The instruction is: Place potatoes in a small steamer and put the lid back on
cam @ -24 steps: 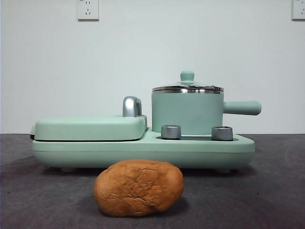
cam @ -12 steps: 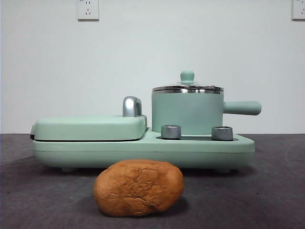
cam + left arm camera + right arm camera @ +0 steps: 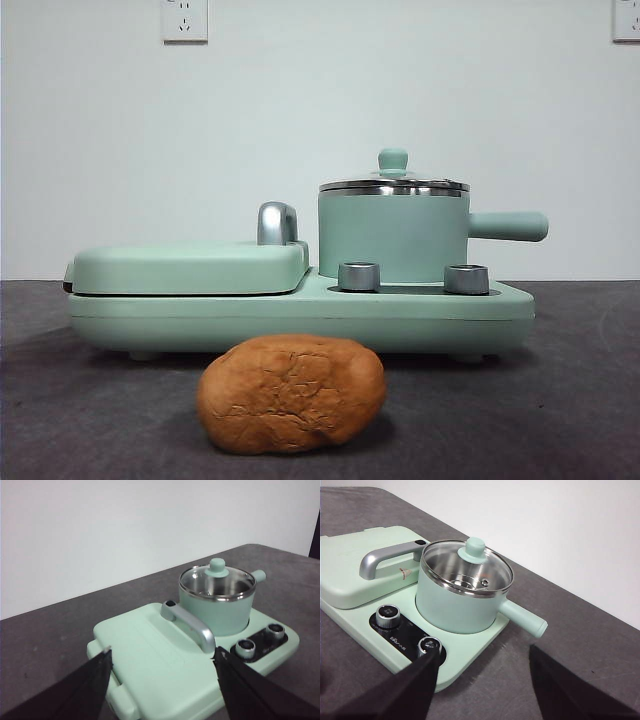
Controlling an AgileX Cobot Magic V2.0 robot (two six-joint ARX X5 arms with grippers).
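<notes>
In front of the mint-green cooker base [image 3: 300, 310], on the dark table [image 3: 560, 420], the potato [image 3: 291, 392] lies on its side, apart from the base and untouched by either arm. It probably sits there, clear of the appliance, so a gripper can come down on it without fouling the griddle cover [image 3: 190, 268].

On the base, left of the small steamer [image 3: 393, 238], the flat griddle cover is shut, its steel handle [image 3: 276, 223] rising at the edge nearest the pot. The small steamer stands in its seat on the right part of the base, behind the two steel knobs [image 3: 359, 276], with its side handle pointing away from the griddle. The lid [image 3: 393, 184] rests level on the steamer's rim, so the pot is closed. Through the glass, the right wrist view shows bare steel walls and what looks like a steel insert inside; no food is in it.

Both arms wait short of the cooker and are out of the front view. The left gripper [image 3: 162, 662] faces the griddle side with its jaws spread wide and holding nothing. The right gripper [image 3: 482, 662] hangs on the steamer side of the base, jaws likewise apart and empty.

As I judge it, nothing of the task is done: the lid must come off before the potato goes in.
</notes>
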